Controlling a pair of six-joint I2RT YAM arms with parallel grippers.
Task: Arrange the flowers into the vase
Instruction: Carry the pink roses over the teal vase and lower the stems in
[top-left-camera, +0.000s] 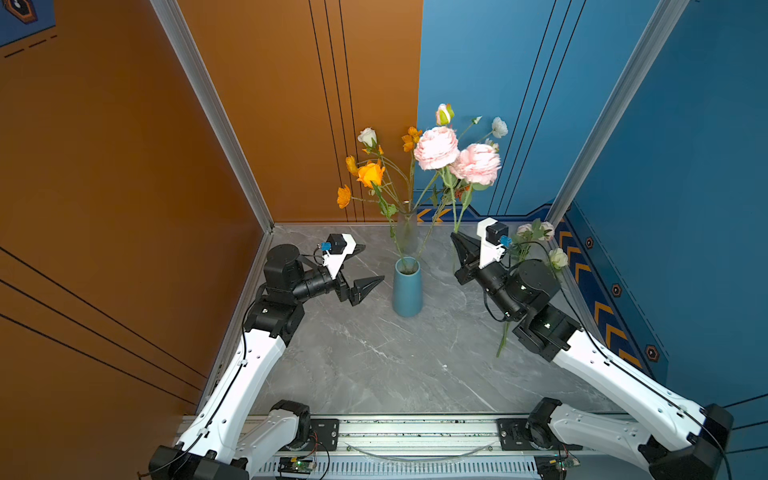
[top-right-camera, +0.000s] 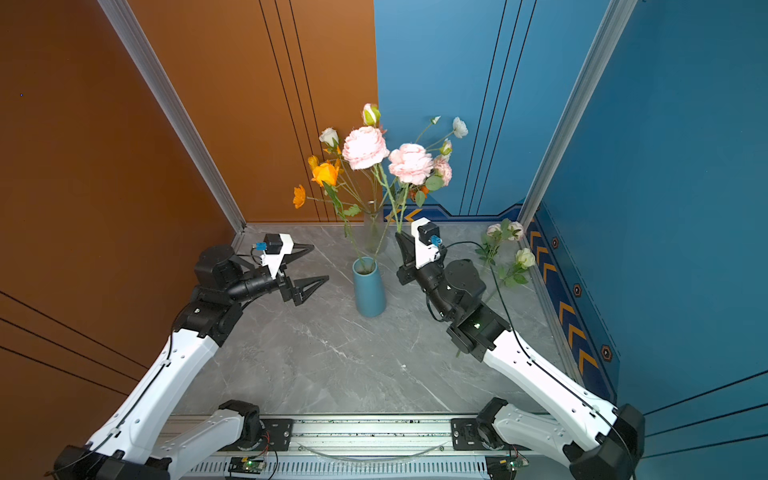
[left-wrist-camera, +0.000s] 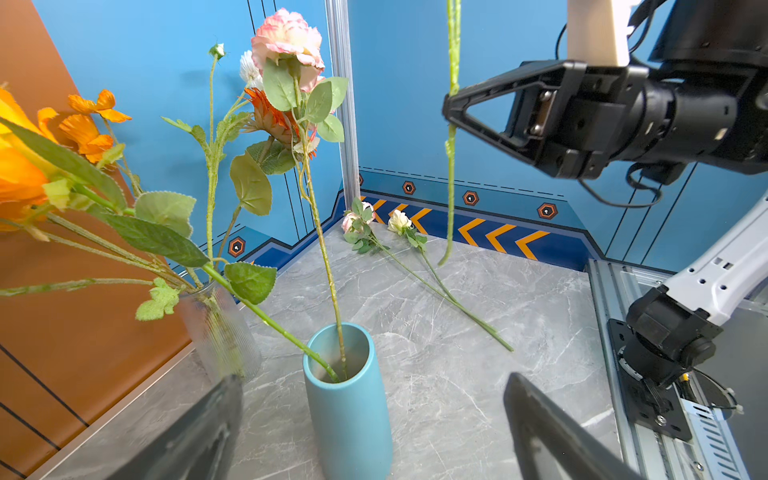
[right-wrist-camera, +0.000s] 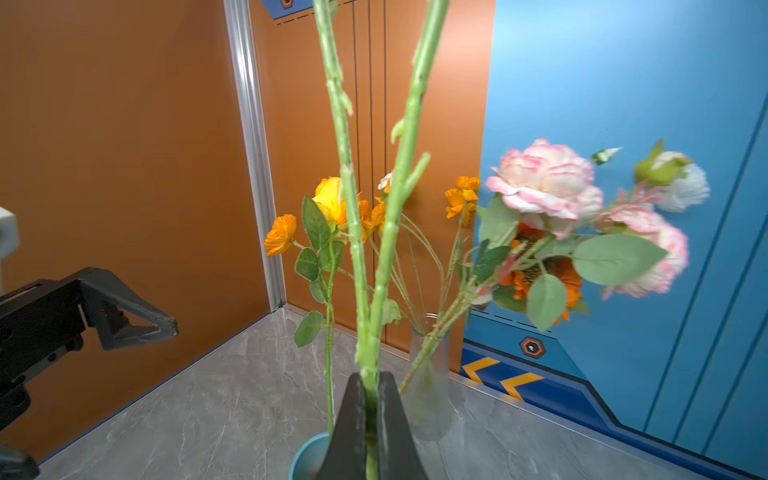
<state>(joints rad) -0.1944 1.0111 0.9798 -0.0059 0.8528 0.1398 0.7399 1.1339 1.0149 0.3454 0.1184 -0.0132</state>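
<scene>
Your right gripper (top-left-camera: 456, 237): jaws clamped on a green flower stem (left-wrist-camera: 451, 195), held upright, lower end hanging above the table (top-left-camera: 374, 353) just right of the blue vase (top-left-camera: 407, 295). Your left gripper (top-left-camera: 372, 262): jaws wide, empty, left of that vase. Two loose flowers (top-left-camera: 558, 257) lie along the table's right edge, near its back corner.

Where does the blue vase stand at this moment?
In both top views the blue vase stands near the middle of the table, between the open left gripper and the right gripper holding a flower, just in front of the glass vase.
</scene>
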